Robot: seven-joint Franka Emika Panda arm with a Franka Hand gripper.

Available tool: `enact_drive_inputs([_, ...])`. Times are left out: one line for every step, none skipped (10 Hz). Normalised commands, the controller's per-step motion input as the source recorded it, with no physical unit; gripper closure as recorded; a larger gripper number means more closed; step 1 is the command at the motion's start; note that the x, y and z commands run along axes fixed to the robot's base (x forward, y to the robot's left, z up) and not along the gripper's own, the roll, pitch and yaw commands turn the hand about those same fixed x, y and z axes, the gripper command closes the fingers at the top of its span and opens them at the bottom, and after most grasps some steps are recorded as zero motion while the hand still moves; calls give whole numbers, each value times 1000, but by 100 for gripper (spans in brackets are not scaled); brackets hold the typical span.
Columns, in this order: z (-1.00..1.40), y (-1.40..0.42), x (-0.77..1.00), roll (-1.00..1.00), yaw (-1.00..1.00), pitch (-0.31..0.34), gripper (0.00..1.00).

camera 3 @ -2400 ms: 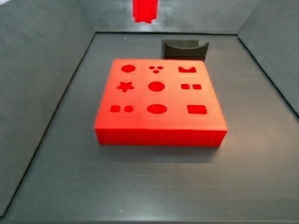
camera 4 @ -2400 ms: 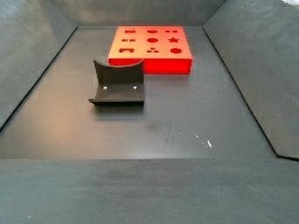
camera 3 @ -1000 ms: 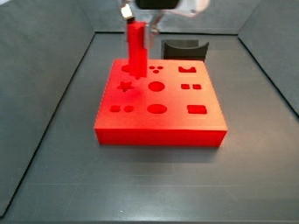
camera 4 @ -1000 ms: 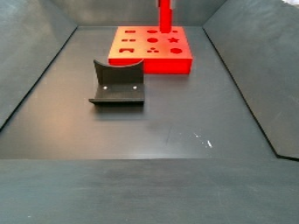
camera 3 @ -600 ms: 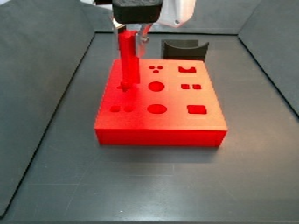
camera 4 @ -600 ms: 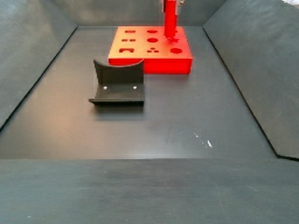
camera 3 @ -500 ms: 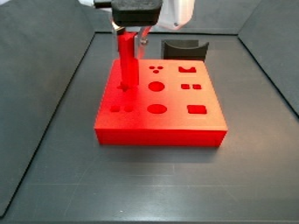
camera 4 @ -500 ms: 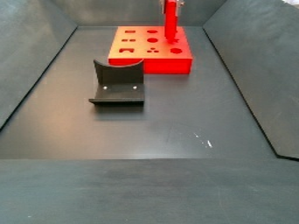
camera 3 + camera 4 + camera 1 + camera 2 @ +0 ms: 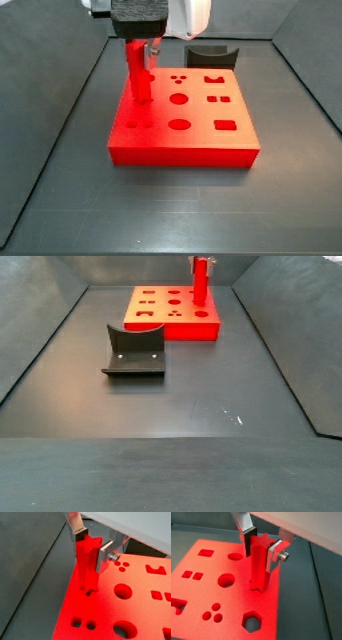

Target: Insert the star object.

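The long, slim, bright red star-section peg (image 9: 85, 562) is held upright between the flat silver fingers (image 9: 105, 556) of the parallel-jaw gripper (image 9: 259, 543), whose jaws are closed narrowly on its upper part. The gripper (image 9: 140, 40) is poised above the big flat red block with shaped holes (image 9: 187, 140), over the block's star-shaped hole. In both wrist views the peg's lower tip is seen at the block's top face, right at the star hole (image 9: 87, 590); whether it has entered the hole cannot be told. In a side view the peg (image 9: 201, 281) stands over one side of the block (image 9: 171, 318), well apart from the dark L-shaped fixture (image 9: 134, 352) on the grey floor.

The step in hand is judged to be the insertion itself. It would be done well if the peg were kept vertical, its star points lined up with the hole's points, and the descent made slowly, so that the edges are not jammed against the rim.
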Motion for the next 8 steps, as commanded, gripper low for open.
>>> enact_drive_inputs([-143,0,94,0,9,-10,100])
enact_drive_inputs([-114,0,0,47,34,0,100])
enact_drive_inputs([-89,0,0,64,63,0,100])
enact_drive_inputs([-40,-66,137,49,131,0,100])
enact_drive_inputs([-77,-34,317,11,183,0,100])
enact_drive_inputs([-134,0,214,21,166,0,100])
enact_drive_inputs([-197,0,0,53,169,-3,100])
enact_drive_inputs([-149,0,-109,27,0,-26,100])
